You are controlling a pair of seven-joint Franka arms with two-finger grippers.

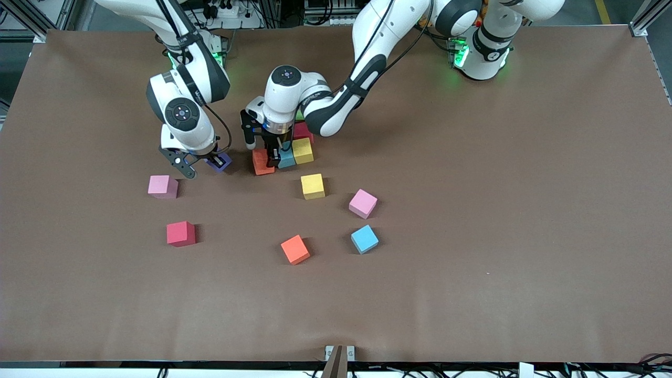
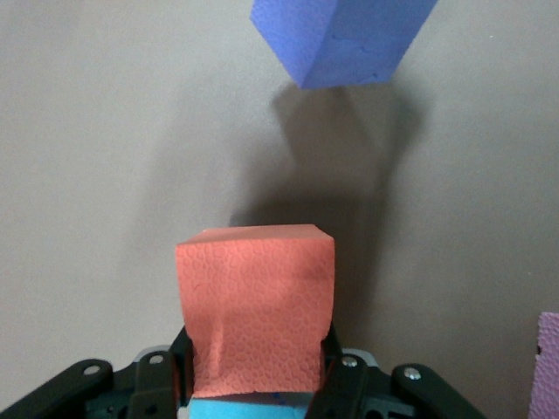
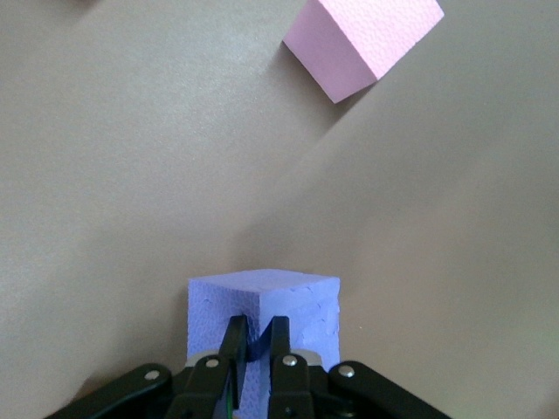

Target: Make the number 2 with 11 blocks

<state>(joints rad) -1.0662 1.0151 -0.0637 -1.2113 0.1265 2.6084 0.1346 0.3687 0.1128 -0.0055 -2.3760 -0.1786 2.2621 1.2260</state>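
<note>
The left hand (image 1: 274, 156) is clamped on an orange block (image 2: 255, 305) at the end of a partly built row, its arm hiding the blocks there. The right hand (image 1: 212, 160) pinches a purple block (image 3: 262, 336), mostly covered. Six cubes lie loose nearer the front camera.

Block cluster (image 1: 294, 149) farther from camera than loose blocks (image 1: 313, 186).

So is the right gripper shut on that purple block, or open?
Shut on it: the right gripper has its fingers pinched into the purple block, denting the foam.
</note>
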